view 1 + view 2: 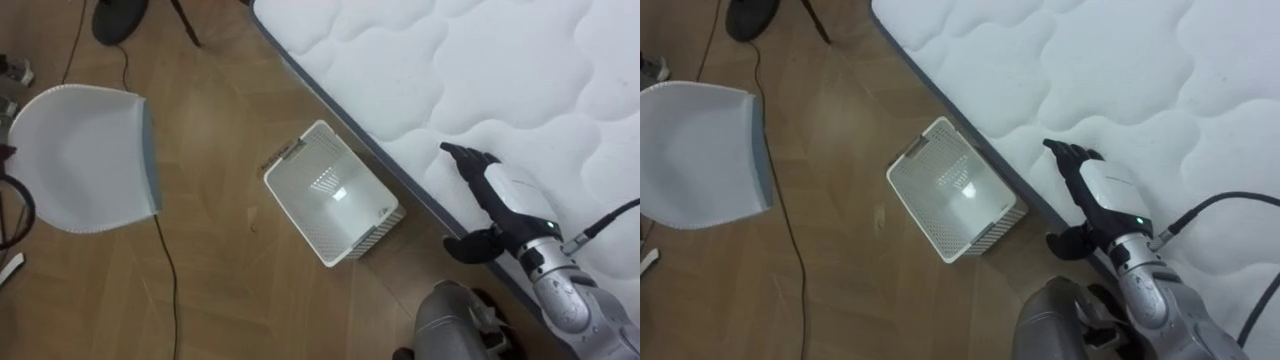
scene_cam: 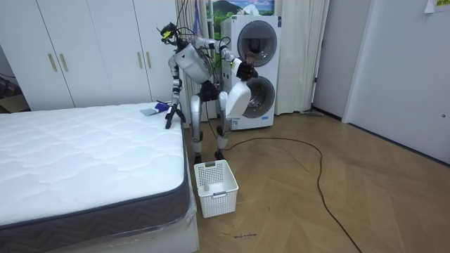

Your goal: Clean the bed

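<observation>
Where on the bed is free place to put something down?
The mattress is bare past the right hand, except a small blue thing at one corner. Crowded: the narrow floor strip between the white basket and the mattress edge.

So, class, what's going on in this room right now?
The robot stands beside the mattress, next to a white basket on the floor. Its right hand is open at the mattress edge, holding nothing. Its left hand holds a white thing out over the floor, away from the mattress. The basket looks empty.
</observation>
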### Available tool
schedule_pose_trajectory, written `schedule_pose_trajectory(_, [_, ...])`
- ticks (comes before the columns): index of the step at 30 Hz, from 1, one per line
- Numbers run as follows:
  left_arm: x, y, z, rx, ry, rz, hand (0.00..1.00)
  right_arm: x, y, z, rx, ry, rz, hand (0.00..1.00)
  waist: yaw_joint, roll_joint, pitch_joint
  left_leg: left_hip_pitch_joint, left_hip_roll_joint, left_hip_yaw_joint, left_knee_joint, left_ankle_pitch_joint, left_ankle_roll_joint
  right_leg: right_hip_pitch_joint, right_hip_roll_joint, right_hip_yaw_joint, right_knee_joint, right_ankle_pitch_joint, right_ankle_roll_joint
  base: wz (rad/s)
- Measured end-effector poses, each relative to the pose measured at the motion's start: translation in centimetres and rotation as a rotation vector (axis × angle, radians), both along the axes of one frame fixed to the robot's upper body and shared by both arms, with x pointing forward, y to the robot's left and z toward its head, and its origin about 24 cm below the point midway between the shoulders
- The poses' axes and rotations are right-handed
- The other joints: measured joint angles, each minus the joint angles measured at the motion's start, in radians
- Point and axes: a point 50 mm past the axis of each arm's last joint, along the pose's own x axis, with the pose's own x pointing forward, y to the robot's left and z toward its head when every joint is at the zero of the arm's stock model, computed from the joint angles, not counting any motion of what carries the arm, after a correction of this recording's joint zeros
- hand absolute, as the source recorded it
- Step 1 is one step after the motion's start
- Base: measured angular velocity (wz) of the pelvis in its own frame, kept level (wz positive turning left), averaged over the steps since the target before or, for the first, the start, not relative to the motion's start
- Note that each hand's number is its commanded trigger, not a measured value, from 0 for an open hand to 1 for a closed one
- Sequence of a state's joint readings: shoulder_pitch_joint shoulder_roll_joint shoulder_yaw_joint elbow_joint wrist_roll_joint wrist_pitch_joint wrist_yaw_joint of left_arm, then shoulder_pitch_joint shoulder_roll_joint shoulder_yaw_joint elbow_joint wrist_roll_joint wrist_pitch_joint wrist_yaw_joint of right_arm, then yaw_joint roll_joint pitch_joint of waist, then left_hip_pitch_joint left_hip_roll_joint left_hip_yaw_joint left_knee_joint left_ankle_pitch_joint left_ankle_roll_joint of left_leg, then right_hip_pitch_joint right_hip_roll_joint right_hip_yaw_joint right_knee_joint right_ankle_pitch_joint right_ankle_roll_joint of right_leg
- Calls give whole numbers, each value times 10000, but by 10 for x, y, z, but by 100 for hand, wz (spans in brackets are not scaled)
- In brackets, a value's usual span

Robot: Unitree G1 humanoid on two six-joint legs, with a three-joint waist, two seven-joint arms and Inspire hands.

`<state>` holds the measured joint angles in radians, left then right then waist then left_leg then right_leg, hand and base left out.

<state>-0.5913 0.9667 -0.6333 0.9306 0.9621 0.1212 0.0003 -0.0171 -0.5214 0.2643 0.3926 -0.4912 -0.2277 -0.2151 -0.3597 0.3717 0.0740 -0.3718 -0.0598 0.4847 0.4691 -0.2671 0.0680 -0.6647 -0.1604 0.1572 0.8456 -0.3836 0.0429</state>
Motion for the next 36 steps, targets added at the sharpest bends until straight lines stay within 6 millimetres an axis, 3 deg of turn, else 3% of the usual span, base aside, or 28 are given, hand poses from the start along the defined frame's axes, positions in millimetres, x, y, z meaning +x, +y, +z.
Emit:
schedule_pose_trajectory(6, [-5, 2, -6, -1561, -1028, 410, 100, -3, -1, -4, 184, 63, -100, 0, -10, 1, 2, -11, 135, -5, 86, 0, -5, 121, 56, -132, -110, 49, -77, 1])
schedule_pose_trajectory(11, [-10, -2, -21, -2350, -1282, 259, 100, -4, -3, -6, 204, 58, -170, 0, -9, -57, 47, 208, 89, -13, -89, 1, -5, 297, 27, -148, -170, 49, -76, 0])
schedule_pose_trajectory(12, [-11, -4, -24, -2594, -1388, 231, 100, -6, -4, -7, 206, 71, -168, 0, 7, -170, 112, 322, 69, -20, -113, 2, -7, 376, 27, -125, -169, 48, -75, -7])
schedule_pose_trajectory(14, [-9, -13, -32, -2893, -1447, 22, 100, -10, -6, -10, 189, 181, -231, 0, 163, -274, 83, 386, 114, -66, -46, 0, -8, 493, 100, -97, -246, 48, -74, -14])
schedule_pose_trajectory(16, [-10, -18, -38, -3078, -1344, -306, 100, -12, -6, -12, 183, 288, -245, 0, 389, -479, 62, 374, 126, -421, 28, -31, -61, 513, 289, 84, -319, 107, -57, -30])
schedule_pose_trajectory(17, [-11, -21, -40, -3178, -1359, -469, 100, -14, -6, -14, 181, 402, -268, 0, 536, -631, 42, 350, 124, -895, 141, -128, -208, 526, 438, 164, -340, 163, -85, -57])
schedule_pose_trajectory(19, [-16, -26, -48, -3892, -1935, -401, 100, -20, -5, -23, 205, 798, -311, 0, 1143, -1045, -120, 409, 122, -1488, 148, -188, -300, 552, 953, 692, -601, 450, -112, -92])
schedule_pose_trajectory(22, [-28, -40, -72, -5131, -2369, -288, 100, -24, -4, -34, 200, 1263, -512, 0, 1578, -1338, -266, 686, 160, -2438, 66, -195, -312, 997, 1443, 1105, -1248, 858, -130, -85])
schedule_pose_trajectory(25, [-32, -62, -86, -5998, -2510, -744, 100, -34, -10, -45, 184, 1803, -1260, 0, 1742, -1656, -420, 1045, 168, -2506, -86, -236, -376, 1368, 1520, 1216, -1577, 986, -50, -34])
schedule_pose_trajectory(29, [-23, -94, -83, -7060, -2937, -1748, 100, -48, -20, -52, 280, 2216, -2036, 0, 1855, -1887, -517, 1421, 216, -2545, -478, -255, -396, 1882, 1533, 1155, -2253, 1289, 130, -3])
schedule_pose_trajectory(31, [-24, -112, -79, -7820, -3503, -2234, 100, -56, -24, -56, 782, 2355, -2878, 0, 2110, -2016, -573, 1696, 341, -2515, -616, -318, -291, 2209, 1647, 1152, -2812, 1640, 195, -43])
schedule_pose_trajectory(35, [-36, -128, -81, -8731, -4347, -2478, 100, -66, -26, -61, 874, 2600, -3297, 0, 2263, -2369, -582, 2288, 385, -2411, -935, -387, -211, 2606, 1746, 1043, -3405, 2133, 236, -66])
schedule_pose_trajectory(36, [-41, -133, -84, -9030, -4415, -2485, 100, -69, -26, -63, 956, 2730, -3429, 0, 2333, -2499, -581, 2549, 406, -2346, -1095, -409, -182, 2731, 1755, 771, -3611, 2355, 185, -100])
